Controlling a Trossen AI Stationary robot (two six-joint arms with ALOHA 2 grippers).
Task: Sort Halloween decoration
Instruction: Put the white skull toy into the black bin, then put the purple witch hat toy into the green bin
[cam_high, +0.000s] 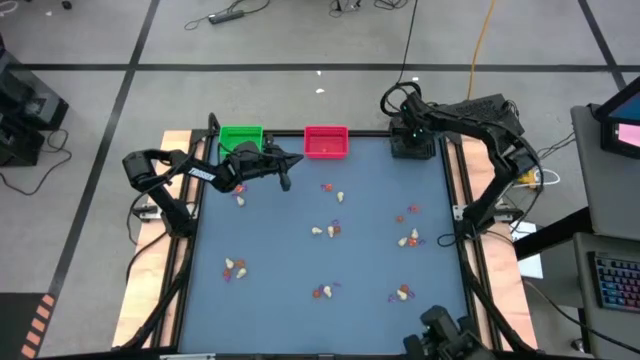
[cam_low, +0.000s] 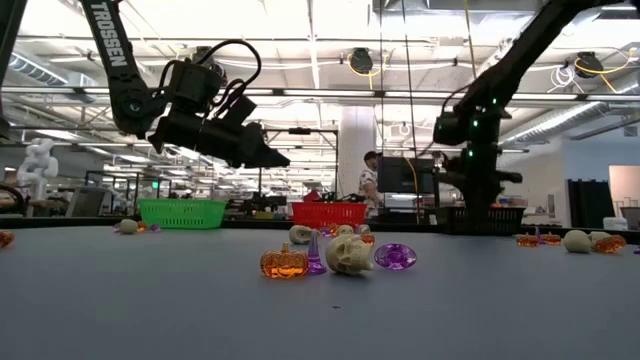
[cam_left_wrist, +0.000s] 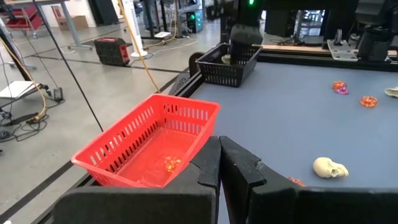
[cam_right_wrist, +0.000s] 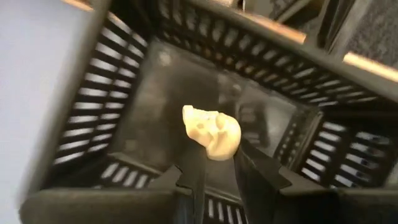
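Note:
My right gripper (cam_right_wrist: 217, 158) hangs over the black tray (cam_high: 413, 143) at the table's far right, letting go of a cream-white skull (cam_right_wrist: 211, 130). The tray's slatted inside (cam_right_wrist: 155, 87) shows beneath it. My left gripper (cam_left_wrist: 219, 167) hovers shut, with nothing in it, beside the red tray (cam_left_wrist: 149, 146), in which one orange piece (cam_left_wrist: 171, 163) lies. In the high view that gripper (cam_high: 287, 168) is between the green tray (cam_high: 240, 137) and the red tray (cam_high: 326, 141). Several cream, orange and purple trinkets (cam_high: 327, 230) lie in small clusters on the blue-grey table. My right gripper releases the skull from between its two fingertips (cam_right_wrist: 252, 168), which are part open at its lower part (cam_right_wrist: 219, 149). The fingers come from above, pointing steeply down. The skull is just past the fingertips over the inside of the black tray.
Close to the low camera lie a pumpkin (cam_low: 283, 262), a skull (cam_low: 348, 254) and a purple piece (cam_low: 395, 256). More clusters lie at near left (cam_high: 235, 267), near right (cam_high: 402, 293) and right (cam_high: 410, 239). A person stands in the room beyond the table (cam_low: 370, 180).

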